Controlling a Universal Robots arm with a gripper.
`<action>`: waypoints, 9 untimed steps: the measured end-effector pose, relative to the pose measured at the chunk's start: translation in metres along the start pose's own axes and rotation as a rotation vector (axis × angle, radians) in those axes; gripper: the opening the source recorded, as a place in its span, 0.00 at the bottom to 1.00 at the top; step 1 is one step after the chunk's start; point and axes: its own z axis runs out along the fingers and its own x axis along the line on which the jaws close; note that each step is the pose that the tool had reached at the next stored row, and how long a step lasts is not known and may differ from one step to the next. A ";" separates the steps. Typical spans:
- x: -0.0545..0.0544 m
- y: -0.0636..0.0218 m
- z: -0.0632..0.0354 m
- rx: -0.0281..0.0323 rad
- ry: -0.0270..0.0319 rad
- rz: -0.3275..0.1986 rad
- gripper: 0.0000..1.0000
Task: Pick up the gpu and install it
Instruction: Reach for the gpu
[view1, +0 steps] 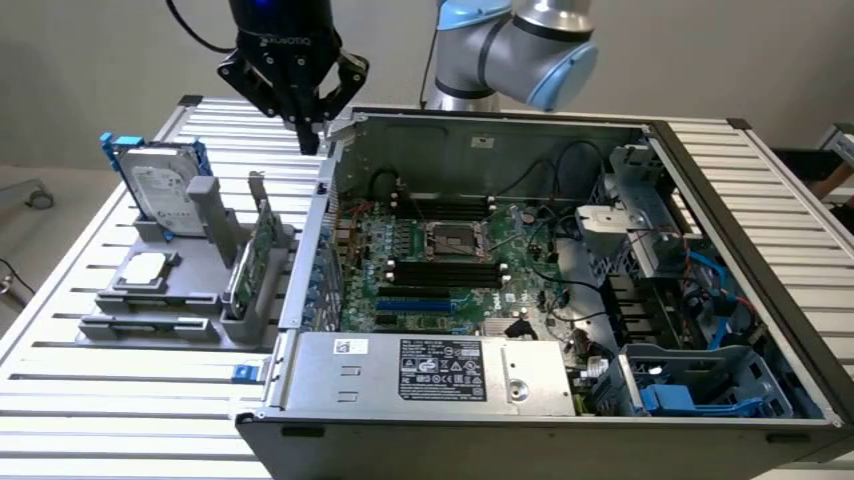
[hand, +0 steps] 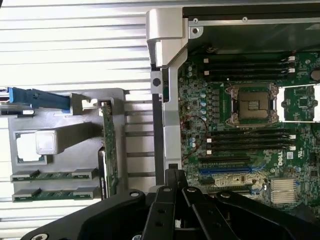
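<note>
While poised over the wall of the open computer case, hangs with gripper closed up, fingertips together, apart from gpu standing on edge in grey holder.

The slatted metal table carries an open computer case beside a grey parts rack.
</note>
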 end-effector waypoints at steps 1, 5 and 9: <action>0.004 -0.0003 0.0007 0.0026 -0.0001 -0.001 0.11; 0.021 -0.0012 0.0033 0.0126 -0.0006 -0.003 0.11; 0.037 -0.0022 0.0065 0.0187 -0.0008 -0.006 0.11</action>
